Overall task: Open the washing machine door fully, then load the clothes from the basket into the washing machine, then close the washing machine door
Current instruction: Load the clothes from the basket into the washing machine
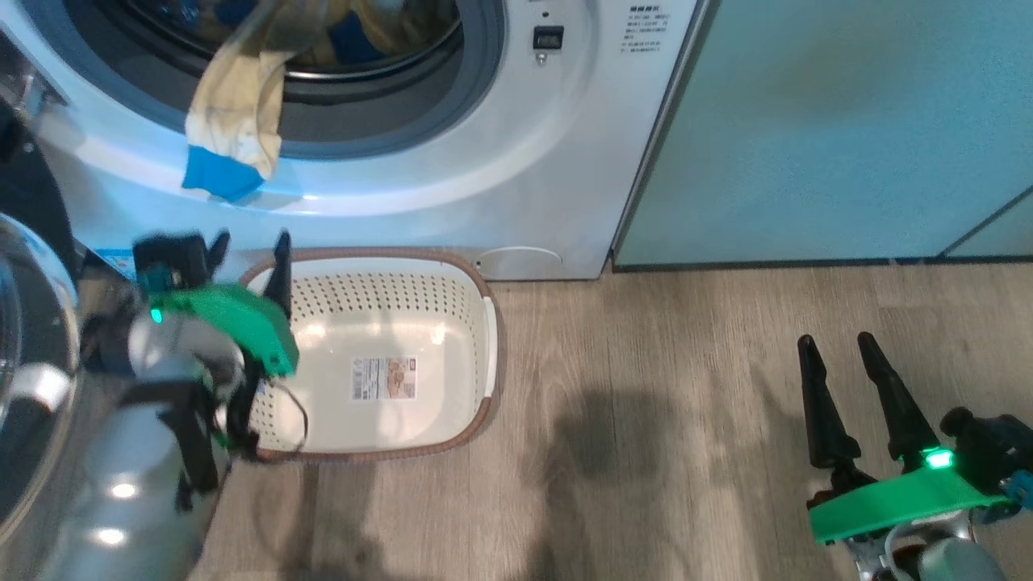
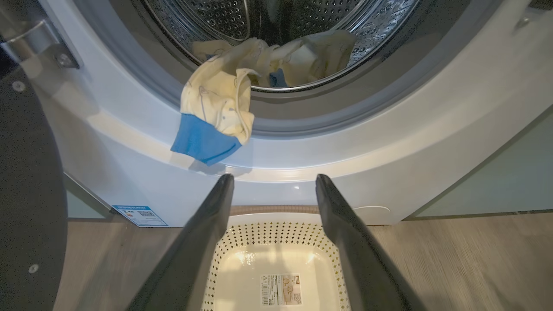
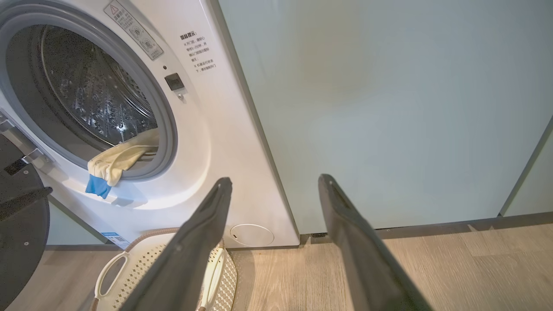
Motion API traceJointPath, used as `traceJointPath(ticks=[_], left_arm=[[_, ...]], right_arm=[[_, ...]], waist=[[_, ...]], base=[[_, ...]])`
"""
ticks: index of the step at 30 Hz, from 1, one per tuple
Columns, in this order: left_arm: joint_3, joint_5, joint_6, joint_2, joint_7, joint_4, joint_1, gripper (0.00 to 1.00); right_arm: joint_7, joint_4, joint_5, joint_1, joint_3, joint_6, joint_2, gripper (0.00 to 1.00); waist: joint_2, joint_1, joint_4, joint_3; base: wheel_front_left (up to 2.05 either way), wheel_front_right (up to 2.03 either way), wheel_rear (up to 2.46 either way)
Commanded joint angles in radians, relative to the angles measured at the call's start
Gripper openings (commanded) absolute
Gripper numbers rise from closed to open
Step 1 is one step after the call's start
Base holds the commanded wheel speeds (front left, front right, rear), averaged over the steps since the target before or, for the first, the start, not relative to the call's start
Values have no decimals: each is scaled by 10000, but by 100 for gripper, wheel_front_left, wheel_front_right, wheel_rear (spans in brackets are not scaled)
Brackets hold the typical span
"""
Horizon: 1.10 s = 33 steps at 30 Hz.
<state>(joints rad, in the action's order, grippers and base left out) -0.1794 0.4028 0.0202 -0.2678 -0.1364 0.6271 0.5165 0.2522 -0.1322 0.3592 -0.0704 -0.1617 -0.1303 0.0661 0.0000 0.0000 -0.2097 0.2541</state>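
The washing machine stands with its door swung wide to the left. Pale yellow clothes lie in the steel drum. One garment with a blue patch hangs out over the grey rubber ring. The cream basket sits on the floor below the opening and holds nothing but its label. My left gripper hovers open over the basket's far left rim, fingers aimed at the machine front. My right gripper is open and empty over the floor at the lower right.
A pale green cabinet stands flush to the right of the machine. Wood-look floor stretches between the basket and my right gripper. The black door and its metal hinge stand close on my left arm's left side.
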Motion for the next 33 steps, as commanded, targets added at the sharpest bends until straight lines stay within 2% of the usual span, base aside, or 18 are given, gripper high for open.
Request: traceJointPath(ticks=[1,7,14,20,33], left_arm=[[270,-132,10,-475,135,-141,684,100],[-33,-421,-61,-799,949,543,2303,100],[-736,-1049,-358,-1279,2470,1655,4368,100],[-1035,-1448,-280,-1607,3381,2557,6014,100],[-1346,-1709,-252,-1825,4284,3682,8156,100]], right_arm=[[96,339,-36,-366,-206,-4,99,100],[96,388,-5,-684,-251,-4,54,100],[96,424,25,-1062,-265,-4,7,100],[96,510,63,-1411,-242,-4,-72,100],[96,591,117,-2228,-335,-4,-146,100]], waist=[[0,0,-76,198],[0,0,-294,837],[0,0,-546,1632],[0,0,-718,2283],[0,0,-931,3504]], base=[[0,0,0],[0,0,0],[0,0,0],[0,0,0],[0,0,0]])
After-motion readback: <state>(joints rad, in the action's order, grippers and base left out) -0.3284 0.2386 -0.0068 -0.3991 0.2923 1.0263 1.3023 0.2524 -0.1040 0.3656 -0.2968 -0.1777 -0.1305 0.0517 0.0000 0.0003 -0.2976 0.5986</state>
